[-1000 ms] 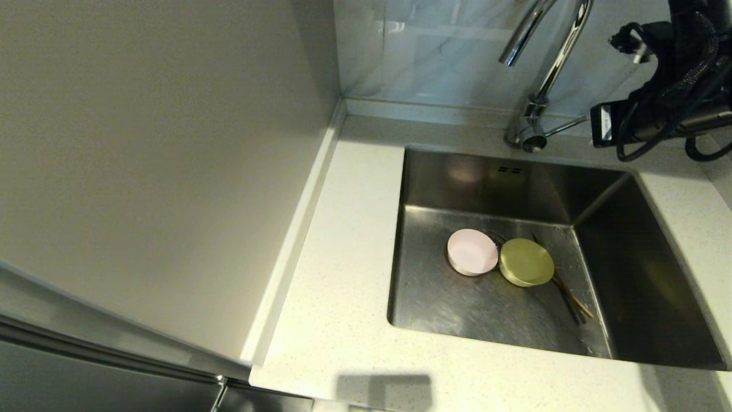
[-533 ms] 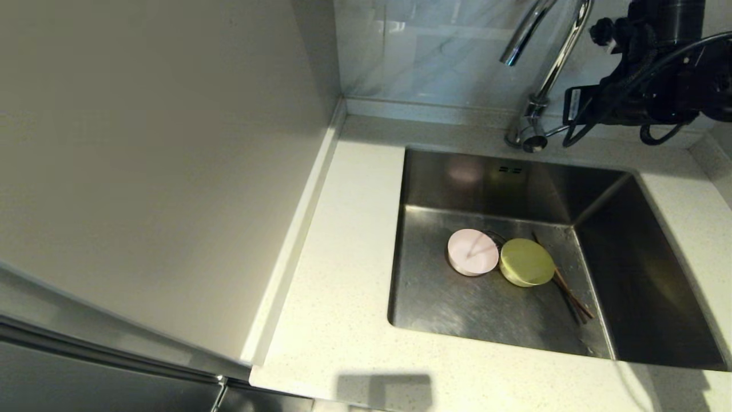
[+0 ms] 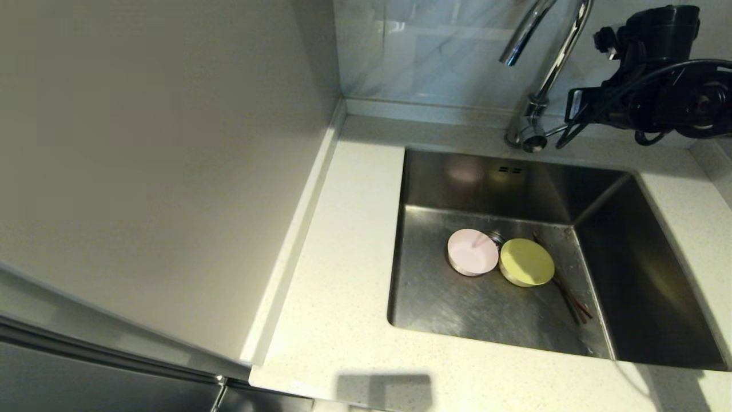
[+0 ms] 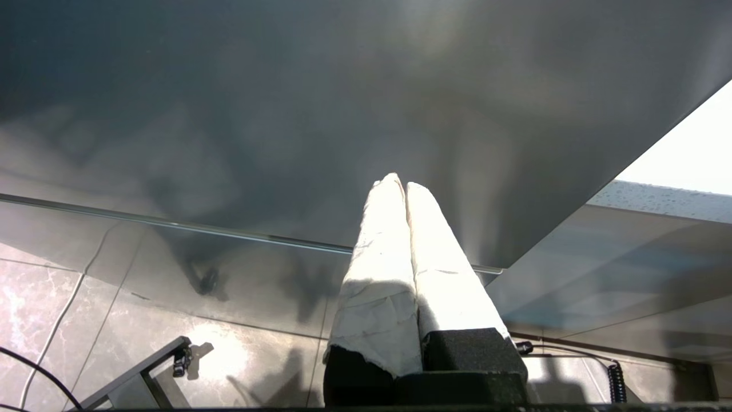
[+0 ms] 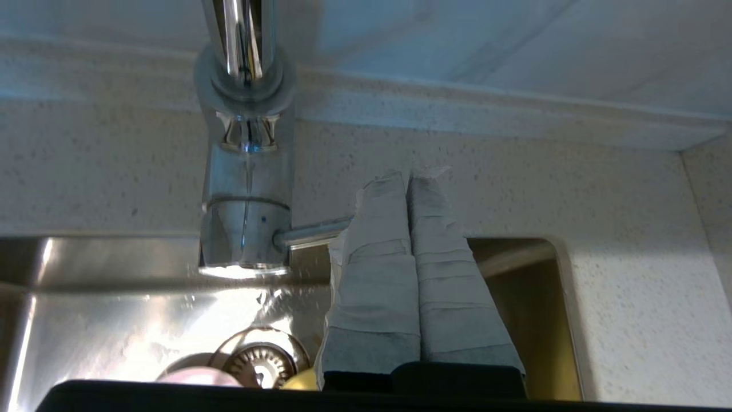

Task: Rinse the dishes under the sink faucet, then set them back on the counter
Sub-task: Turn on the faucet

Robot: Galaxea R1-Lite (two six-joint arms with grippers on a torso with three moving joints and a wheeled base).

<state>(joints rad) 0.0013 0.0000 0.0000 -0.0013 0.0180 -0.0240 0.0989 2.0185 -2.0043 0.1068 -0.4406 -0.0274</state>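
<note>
Kitchen corner: pale cabinet panel [image 3: 143, 171] is filling the far left, with the speckled counter [image 3: 337, 274] running along the left of the sink [image 3: 640, 274] and grey marbled wall tile [image 3: 434, 51] rising behind it.
Left gripper: left gripper [image 4: 405, 184] is hanging parked well away from the sink, down by the dark cabinet front over the floor, its wrapped fingers pressed together on nothing.
Pink bowl: pink bowl [image 3: 472, 252] is sitting on the sink floor, left of centre, and no stream of water is striking it yet.
Drain: drain [image 3: 495, 237] is peeking out between the two bowls, at their far side.
Yellow bowl: yellow bowl [image 3: 526, 262] is lying just right of the pink bowl, touching or nearly so.
Chopsticks: chopsticks [image 3: 572, 297] are lying on the sink floor, poking out from under the yellow bowl's right edge.
Faucet: faucet [image 3: 552, 63] is standing behind the sink's back rim; its side lever [image 5: 311, 232] is pointing right.
Right gripper: right gripper [image 5: 409, 174] is pressing against the lever behind the sink, fingers fully closed, gripping nothing; over the last second it has swung in leftward to the lever.
Meaning: water appears still off, so rinsing is yet to begin; all dishes are still in the sink, none back on the counter.
</note>
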